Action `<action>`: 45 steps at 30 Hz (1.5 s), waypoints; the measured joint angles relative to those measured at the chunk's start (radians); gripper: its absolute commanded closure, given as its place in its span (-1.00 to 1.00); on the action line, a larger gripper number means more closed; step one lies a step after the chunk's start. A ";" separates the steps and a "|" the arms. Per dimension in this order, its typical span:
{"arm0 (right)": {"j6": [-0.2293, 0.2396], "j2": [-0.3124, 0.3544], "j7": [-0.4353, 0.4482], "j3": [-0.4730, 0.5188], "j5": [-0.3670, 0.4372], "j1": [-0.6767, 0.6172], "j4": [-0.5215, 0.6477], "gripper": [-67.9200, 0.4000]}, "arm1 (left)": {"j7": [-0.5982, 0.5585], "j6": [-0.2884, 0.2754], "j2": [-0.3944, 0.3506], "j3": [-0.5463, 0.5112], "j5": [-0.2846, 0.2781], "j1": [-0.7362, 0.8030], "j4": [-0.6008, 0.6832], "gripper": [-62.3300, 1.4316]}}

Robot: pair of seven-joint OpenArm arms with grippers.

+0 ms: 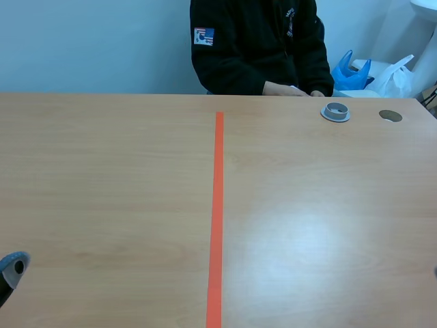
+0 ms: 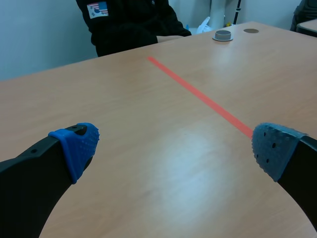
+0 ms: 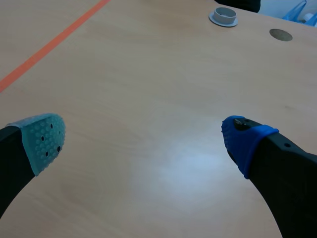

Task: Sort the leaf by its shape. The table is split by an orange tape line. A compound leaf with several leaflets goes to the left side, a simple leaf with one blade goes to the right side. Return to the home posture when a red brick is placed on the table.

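Observation:
No leaf and no red brick show in any view. The orange tape line (image 1: 218, 205) splits the wooden table (image 1: 109, 191) down the middle. In the left wrist view my left gripper (image 2: 173, 148) is open over bare wood, the tape line (image 2: 198, 94) ahead of it. Only one fingertip (image 1: 13, 268) of the left gripper shows in the scene view, low at the left edge. My right gripper (image 3: 143, 141) is open too, over bare table on the right side, nothing between its fingers.
A person in a dark top (image 1: 259, 41) sits across the table, hands (image 1: 287, 89) at the far edge. A grey round cap (image 1: 335, 112) and a table hole (image 1: 390, 116) lie at the far right. Blue and white bags (image 1: 369, 75) sit behind.

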 measured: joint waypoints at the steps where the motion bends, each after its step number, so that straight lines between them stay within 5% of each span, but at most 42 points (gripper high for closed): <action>1: -0.014 -0.043 -0.162 0.008 -0.001 0.000 0.086 -1.00 | 0.138 0.080 -0.005 0.060 -0.125 -0.023 0.003 -1.00; 3: 0.020 -0.087 -0.115 -0.002 0.005 0.010 0.148 -1.00 | 0.130 0.025 0.000 0.103 -0.074 -0.051 0.009 -1.00; 45: -0.001 -0.097 -0.158 -0.010 0.007 0.053 0.164 -1.00 | 0.108 0.034 0.005 0.114 -0.094 -0.050 0.048 -1.00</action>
